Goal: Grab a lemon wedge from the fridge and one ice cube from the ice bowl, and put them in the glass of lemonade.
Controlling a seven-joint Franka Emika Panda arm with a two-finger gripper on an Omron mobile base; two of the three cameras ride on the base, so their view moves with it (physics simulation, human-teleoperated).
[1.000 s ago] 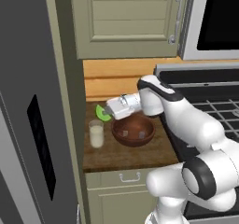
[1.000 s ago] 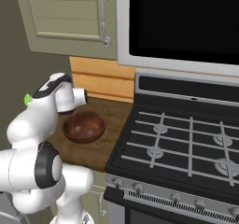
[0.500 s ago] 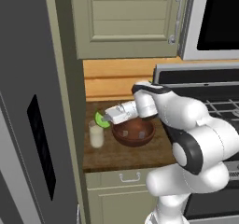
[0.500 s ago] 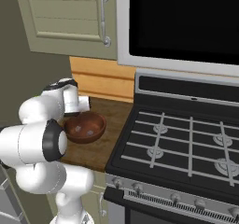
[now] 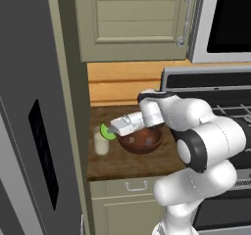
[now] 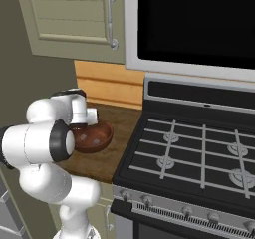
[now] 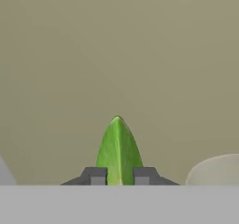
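My gripper point(image 5: 111, 130) is shut on the lime-green lemon wedge point(image 5: 106, 131), which hangs right at the rim of the glass of lemonade point(image 5: 101, 142) on the wooden counter. In the hand view the lemon wedge point(image 7: 118, 149) stands pinched between the two dark fingertips point(image 7: 94, 176), with the glass's pale rim point(image 7: 215, 169) at the lower right. The dark reddish-brown ice bowl point(image 5: 141, 140) sits just right of the glass, under my forearm; the same ice bowl point(image 6: 93, 136) shows beside the arm in the right base view. The grey fridge point(image 5: 29, 131) stands at the left.
A black gas stove point(image 6: 199, 153) borders the counter on the right, with a dark microwave point(image 6: 194, 24) above it. Pale green cabinets point(image 5: 132, 23) hang over the counter, and a tall beige panel point(image 5: 73, 106) walls the counter's left side. A drawer point(image 5: 136, 186) sits below.
The gripper has carried the lemon wedge almost straight down to the top of the glass. The arm has folded lower over the bowl.
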